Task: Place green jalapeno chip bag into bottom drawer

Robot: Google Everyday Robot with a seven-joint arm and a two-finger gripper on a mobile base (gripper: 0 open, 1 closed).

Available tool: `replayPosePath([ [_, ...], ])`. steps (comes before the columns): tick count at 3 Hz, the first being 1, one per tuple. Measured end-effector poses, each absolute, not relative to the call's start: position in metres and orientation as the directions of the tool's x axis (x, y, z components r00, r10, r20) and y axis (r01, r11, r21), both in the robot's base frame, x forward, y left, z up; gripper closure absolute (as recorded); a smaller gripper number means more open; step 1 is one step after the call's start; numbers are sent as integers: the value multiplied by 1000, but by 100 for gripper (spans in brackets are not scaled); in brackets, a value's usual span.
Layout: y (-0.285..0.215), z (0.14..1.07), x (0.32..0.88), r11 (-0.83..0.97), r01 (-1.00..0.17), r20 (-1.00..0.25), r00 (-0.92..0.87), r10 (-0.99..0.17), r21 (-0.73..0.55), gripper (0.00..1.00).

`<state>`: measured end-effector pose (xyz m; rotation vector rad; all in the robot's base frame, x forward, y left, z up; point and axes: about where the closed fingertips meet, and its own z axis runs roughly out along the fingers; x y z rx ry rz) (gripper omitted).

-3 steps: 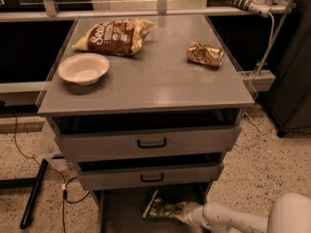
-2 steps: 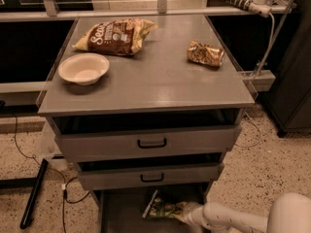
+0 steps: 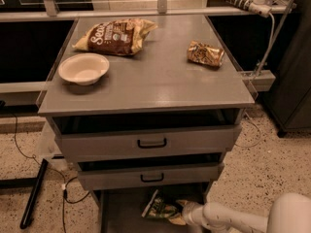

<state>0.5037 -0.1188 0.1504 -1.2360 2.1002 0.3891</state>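
The green jalapeno chip bag (image 3: 159, 208) lies in the open bottom drawer (image 3: 121, 212), a grey metal tray pulled out at the foot of the cabinet. My gripper (image 3: 181, 216) is at the bag's right end, low in the drawer. My white arm (image 3: 228, 218) reaches in from the lower right.
On the cabinet top (image 3: 160, 76) sit a white bowl (image 3: 83, 68) at left, a brown-and-yellow bag (image 3: 115, 36) at the back and a small gold-brown can (image 3: 205, 53) at right. Two grey drawer fronts with black handles (image 3: 151, 143) stand above the tray. A black pole (image 3: 33, 194) lies on the floor at left.
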Motion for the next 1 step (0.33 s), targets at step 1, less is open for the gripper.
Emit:
replayPosePath([
  [1,-119,150,504,509,-858,-672,-335,-661,-73,0],
])
